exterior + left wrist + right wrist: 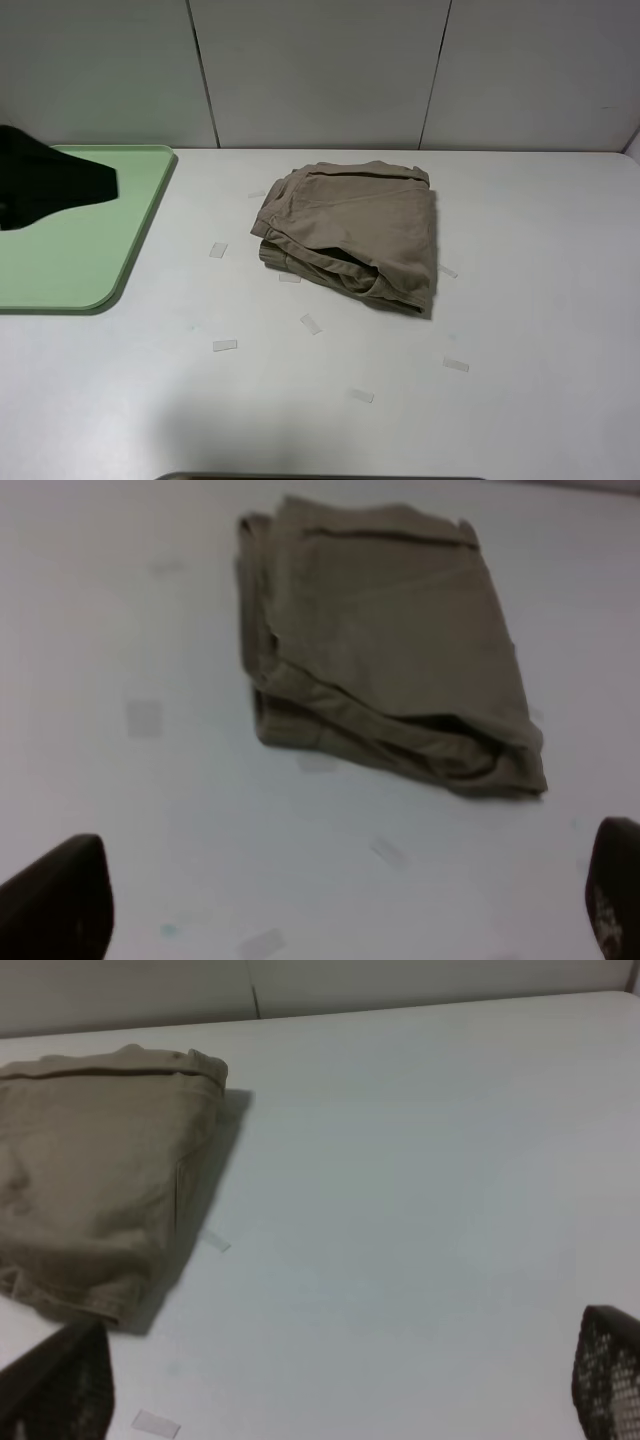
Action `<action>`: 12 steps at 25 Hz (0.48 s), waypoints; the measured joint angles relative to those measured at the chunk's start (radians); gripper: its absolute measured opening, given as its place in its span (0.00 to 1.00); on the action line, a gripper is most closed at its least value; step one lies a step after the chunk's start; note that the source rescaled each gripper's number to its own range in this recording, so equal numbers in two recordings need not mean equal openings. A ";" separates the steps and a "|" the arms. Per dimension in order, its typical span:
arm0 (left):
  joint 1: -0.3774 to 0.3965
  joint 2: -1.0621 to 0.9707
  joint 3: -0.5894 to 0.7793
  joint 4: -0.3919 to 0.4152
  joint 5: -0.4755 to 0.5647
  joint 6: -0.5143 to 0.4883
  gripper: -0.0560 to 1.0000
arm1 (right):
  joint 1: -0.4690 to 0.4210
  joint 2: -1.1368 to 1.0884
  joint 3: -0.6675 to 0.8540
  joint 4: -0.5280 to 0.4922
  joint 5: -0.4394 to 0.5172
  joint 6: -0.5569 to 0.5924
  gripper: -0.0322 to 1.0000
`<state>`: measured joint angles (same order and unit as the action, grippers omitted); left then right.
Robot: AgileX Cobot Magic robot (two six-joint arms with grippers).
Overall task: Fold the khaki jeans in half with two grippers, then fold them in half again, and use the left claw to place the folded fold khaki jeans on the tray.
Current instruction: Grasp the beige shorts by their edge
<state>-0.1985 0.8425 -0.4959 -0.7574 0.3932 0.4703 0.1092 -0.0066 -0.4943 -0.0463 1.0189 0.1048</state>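
Observation:
The khaki jeans (355,228) lie folded into a thick, compact bundle on the white table, right of the tray (70,265). They also show in the left wrist view (390,650) and the right wrist view (95,1170). My left gripper (335,920) is open and empty, its fingertips (60,900) wide apart, short of the jeans and above the table. My left arm (50,180) shows as a black shape over the tray's far part. My right gripper (335,1390) is open and empty, to the right of the jeans. It is out of the exterior high view.
Several small white tape pieces (310,323) are stuck to the table around the jeans. The pale green tray sits at the table's left edge. A grey panelled wall (320,70) runs behind the table.

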 joint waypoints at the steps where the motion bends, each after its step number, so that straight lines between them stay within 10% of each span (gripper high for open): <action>1: 0.000 0.054 -0.008 -0.071 -0.012 0.061 0.94 | 0.000 0.000 0.000 0.000 0.000 0.000 1.00; 12: 0.000 0.566 -0.200 -0.561 -0.006 0.516 0.94 | 0.000 0.000 0.000 0.000 0.000 0.000 1.00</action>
<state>-0.1985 1.4087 -0.6961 -1.3182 0.3875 0.9859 0.1092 -0.0066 -0.4943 -0.0463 1.0189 0.1048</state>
